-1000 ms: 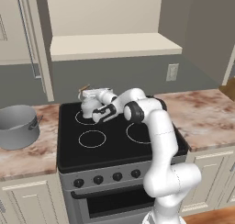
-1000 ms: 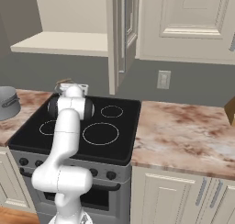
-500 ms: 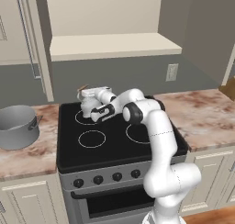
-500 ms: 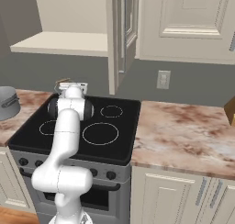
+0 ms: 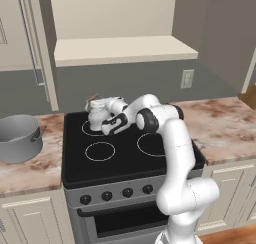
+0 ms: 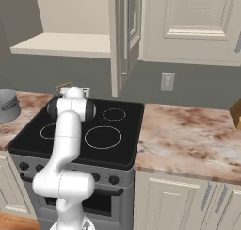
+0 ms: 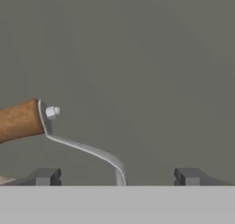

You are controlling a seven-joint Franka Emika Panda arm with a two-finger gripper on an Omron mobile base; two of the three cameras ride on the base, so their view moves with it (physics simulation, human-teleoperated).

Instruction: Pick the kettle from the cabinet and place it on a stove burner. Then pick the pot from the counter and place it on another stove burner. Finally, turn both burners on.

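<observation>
Resting on the stove (image 5: 125,160), silvery kettle (image 5: 96,117) with wooden-topped handle; fingers (image 7: 47,176) apart.

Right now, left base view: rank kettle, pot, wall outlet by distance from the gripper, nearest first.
1. Kettle: on the back-left burner, right at the open gripper.
2. Pot: on the counter to the stove's left.
3. Wall outlet: on the back wall, up and to the right.
</observation>
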